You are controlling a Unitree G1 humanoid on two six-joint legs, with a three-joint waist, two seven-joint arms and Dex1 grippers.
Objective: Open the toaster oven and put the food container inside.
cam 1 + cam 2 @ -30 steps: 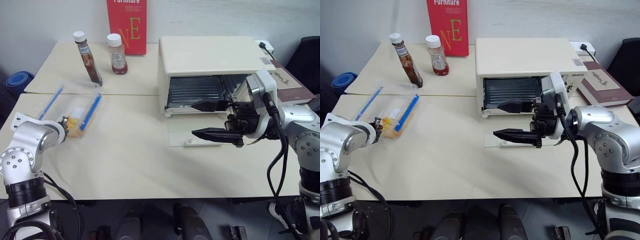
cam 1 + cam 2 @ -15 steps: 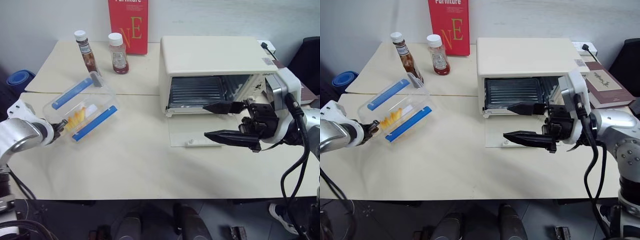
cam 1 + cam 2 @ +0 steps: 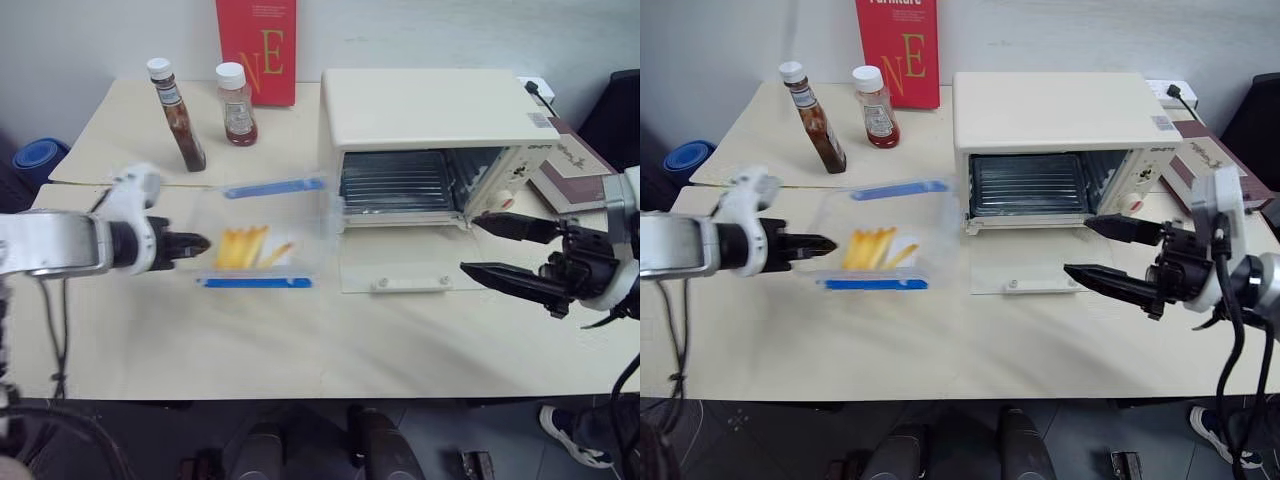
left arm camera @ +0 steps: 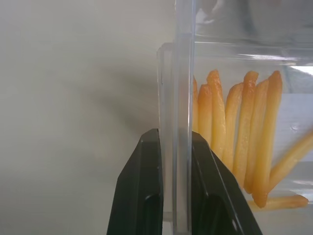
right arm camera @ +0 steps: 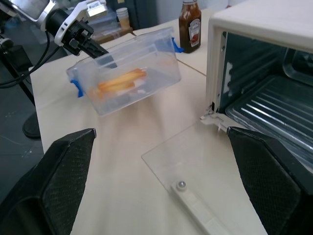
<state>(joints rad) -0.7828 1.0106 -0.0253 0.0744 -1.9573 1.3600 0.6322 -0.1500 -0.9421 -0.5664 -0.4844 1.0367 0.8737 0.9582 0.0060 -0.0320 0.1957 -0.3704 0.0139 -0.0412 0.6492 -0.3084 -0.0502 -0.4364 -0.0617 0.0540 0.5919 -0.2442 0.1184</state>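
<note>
The cream-white toaster oven stands at the back right, its glass door folded down flat on the table and the wire rack showing. Just left of the opening hangs the clear food container, with blue clips and yellow fries inside, lifted off the table. My left gripper is shut on the container's left end wall, one finger on each side. To the right of the door, my right gripper stands open and empty, pointing left.
Two sauce bottles and a red book stand at the back left. Another book lies right of the oven. A blue object sits off the table's left edge.
My left gripper has raised the container, turned it level and carried it right, up to the oven. The right gripper has drawn back to the right, off the door, staying open.
</note>
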